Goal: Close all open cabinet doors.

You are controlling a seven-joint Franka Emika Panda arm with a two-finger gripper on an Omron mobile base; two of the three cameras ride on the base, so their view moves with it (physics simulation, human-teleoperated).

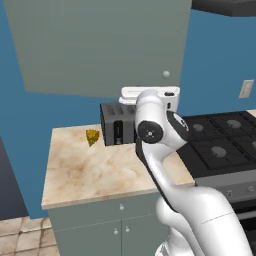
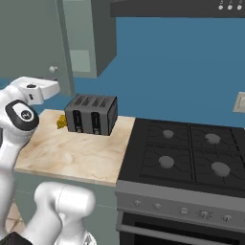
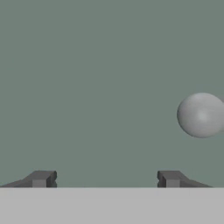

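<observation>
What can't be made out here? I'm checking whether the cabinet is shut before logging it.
- Cabinet door: top cut off by the frame in the left base view.
- Gripper: hand view cannot tell whether its fingertips touch the door.
- Yellow item: too small to identify; partly behind the toaster in the right base view.

Grey-green cabinet door (image 1: pixel 100 45), swung open

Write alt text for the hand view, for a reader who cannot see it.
A flat grey-green cabinet door spans the frame, close to the camera, with its round silver knob at the right edge. At the bottom, the open end effector shows two dark fingertips spread wide, holding nothing.
</observation>
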